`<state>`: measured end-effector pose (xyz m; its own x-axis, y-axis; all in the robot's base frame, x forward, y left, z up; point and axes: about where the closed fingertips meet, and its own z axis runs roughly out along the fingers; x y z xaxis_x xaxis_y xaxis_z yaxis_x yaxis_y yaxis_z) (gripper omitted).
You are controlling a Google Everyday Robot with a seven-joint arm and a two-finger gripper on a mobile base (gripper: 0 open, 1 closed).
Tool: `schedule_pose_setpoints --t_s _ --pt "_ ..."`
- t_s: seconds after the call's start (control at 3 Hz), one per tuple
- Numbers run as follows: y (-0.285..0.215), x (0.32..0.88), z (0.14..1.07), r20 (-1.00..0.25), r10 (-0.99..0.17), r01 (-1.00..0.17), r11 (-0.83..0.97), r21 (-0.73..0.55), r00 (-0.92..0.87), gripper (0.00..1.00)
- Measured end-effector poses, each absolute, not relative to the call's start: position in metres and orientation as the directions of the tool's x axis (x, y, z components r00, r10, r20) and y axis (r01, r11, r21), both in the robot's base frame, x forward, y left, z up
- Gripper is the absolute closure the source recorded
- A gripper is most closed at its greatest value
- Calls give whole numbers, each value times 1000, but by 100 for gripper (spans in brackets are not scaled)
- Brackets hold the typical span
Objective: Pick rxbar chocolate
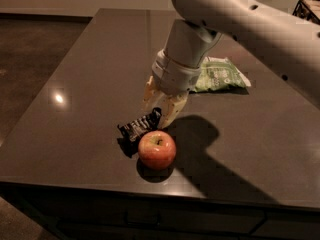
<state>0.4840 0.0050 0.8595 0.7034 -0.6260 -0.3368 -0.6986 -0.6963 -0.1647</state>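
Note:
The rxbar chocolate [138, 127], a small flat bar in a black wrapper with pale lettering, is at the front middle of the dark table [75, 84]. Its right end sits between the pale fingers [171, 110] of my gripper [156, 115], which is opening. The bar is tilted, its right end raised, and a shadow lies under its left end. A red apple [157, 150] stands just in front of the bar and the gripper, very close to both.
A green crinkly chip bag [220, 75] lies behind and to the right of the gripper. My white arm [240, 19] reaches in from the upper right. The table's front edge [150, 189] runs just in front of the apple.

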Motion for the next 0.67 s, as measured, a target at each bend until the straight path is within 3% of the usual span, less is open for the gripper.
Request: schedule_pose_setpoints --t_s 0.33,0.67 --pt "7 485 859 -336 -626 -698 -695 -170 704 14" --pt "8 486 859 -334 -625 -698 -694 -175 706 0"
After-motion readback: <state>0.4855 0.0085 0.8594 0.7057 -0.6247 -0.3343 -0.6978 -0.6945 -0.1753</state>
